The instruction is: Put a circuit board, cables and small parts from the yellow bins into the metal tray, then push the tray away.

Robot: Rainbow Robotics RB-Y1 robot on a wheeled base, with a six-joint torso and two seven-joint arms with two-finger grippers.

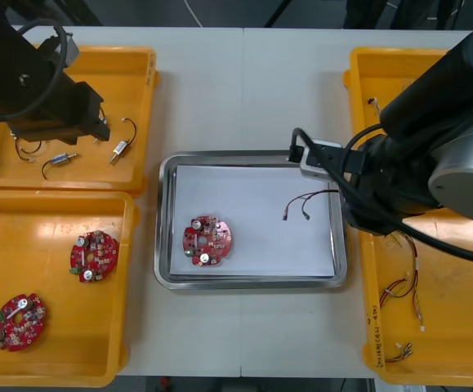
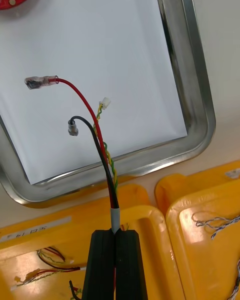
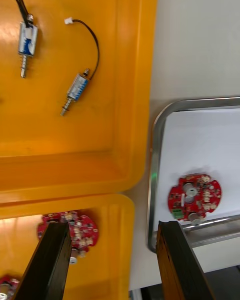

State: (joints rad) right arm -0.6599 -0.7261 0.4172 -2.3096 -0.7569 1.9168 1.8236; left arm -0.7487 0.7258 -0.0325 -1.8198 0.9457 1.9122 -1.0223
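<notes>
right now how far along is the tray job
Done: one circuit board lies in the metal tray. In hand: the right gripper is shut on a red, black and yellow cable bundle, its ends over the tray. To do: small metal parts sit in the far left bin, near the open left gripper; the tray isn't pushed away yet.

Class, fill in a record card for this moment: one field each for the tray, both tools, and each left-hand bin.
metal tray: white inside, one circuit board lying in it
right tool: shut on cable bundle, whose free ends reach over the tray
left tool: open, holding nothing, above the left-hand bins
far left bin: small metal parts
near left bin: two spare boards
</notes>
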